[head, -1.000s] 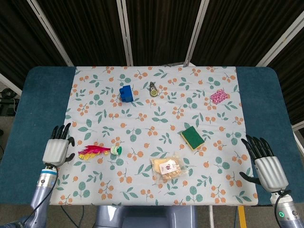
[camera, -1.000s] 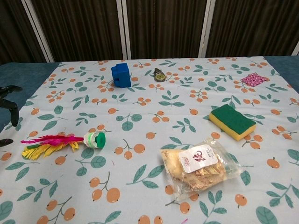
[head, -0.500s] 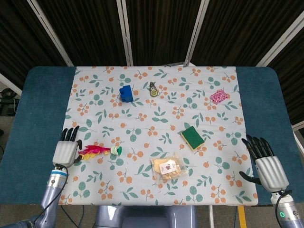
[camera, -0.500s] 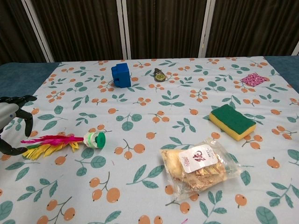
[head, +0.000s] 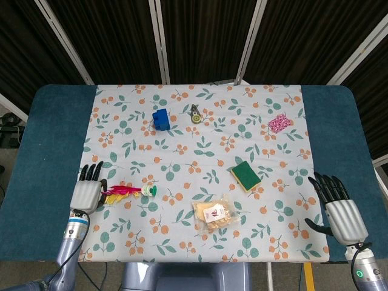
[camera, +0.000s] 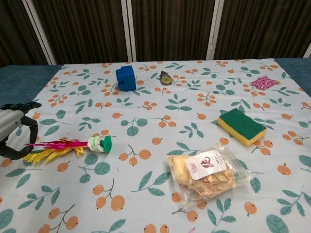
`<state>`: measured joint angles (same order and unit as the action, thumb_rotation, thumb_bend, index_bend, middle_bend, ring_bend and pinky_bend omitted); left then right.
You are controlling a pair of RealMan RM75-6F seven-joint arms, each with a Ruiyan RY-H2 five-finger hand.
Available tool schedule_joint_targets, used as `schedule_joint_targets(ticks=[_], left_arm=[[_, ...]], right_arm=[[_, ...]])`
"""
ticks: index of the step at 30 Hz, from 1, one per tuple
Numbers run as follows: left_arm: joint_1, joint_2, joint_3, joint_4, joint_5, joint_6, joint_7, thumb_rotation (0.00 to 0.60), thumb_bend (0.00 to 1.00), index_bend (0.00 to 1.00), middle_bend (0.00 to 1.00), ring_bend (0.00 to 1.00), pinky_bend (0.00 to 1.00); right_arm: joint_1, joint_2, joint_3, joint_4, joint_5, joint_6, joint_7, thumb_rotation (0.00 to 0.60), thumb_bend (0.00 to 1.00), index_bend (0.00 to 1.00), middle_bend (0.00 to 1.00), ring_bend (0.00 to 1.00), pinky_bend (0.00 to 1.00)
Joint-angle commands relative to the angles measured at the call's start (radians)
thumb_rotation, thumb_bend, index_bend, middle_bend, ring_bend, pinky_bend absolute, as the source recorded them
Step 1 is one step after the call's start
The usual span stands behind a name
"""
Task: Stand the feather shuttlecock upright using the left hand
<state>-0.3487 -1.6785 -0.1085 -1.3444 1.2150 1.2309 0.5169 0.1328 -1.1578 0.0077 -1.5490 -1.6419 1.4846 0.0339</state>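
The feather shuttlecock lies on its side on the floral cloth at the near left. Its pink and yellow feathers point left and its green and white base points right. My left hand is at the feather end, with the fingers curved above the feather tips and the thumb below them. The fingers and thumb have closed on the feather tips. My right hand rests open near the table's near right corner, far from the shuttlecock; the chest view does not show it.
A blue block and a small round metal item lie at the back. A green and yellow sponge, a snack bag and a pink patterned item lie to the right.
My left hand has moved right up to the feather tips. The shuttlecock has shifted slightly right and its base has turned a little. The right hand has not moved.
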Motion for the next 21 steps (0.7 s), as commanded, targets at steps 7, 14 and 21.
schedule_joint_targets(ticks=[7, 14, 21], left_arm=[[0.000, 0.010, -0.001, -0.010, 0.010, 0.015, -0.010, 0.600, 0.44, 0.58, 0.00, 0.00, 0.00], [-0.025, 0.076, -0.020, -0.090, 0.051, 0.037, 0.018, 0.600, 0.44, 0.58, 0.00, 0.00, 0.00], [-0.077, 0.179, -0.046, -0.217, 0.067, 0.022, 0.159, 0.600, 0.44, 0.61, 0.00, 0.00, 0.00]], right_arm=[[0.000, 0.000, 0.000, 0.000, 0.001, 0.001, 0.000, 0.600, 0.07, 0.04, 0.00, 0.00, 0.00], [0.000, -0.001, 0.002, 0.002, 0.001, 0.001, -0.003, 0.600, 0.07, 0.04, 0.00, 0.00, 0.00], [0.002, -0.004, 0.004, 0.002, 0.006, -0.002, -0.008, 0.600, 0.08, 0.04, 0.00, 0.00, 0.00]])
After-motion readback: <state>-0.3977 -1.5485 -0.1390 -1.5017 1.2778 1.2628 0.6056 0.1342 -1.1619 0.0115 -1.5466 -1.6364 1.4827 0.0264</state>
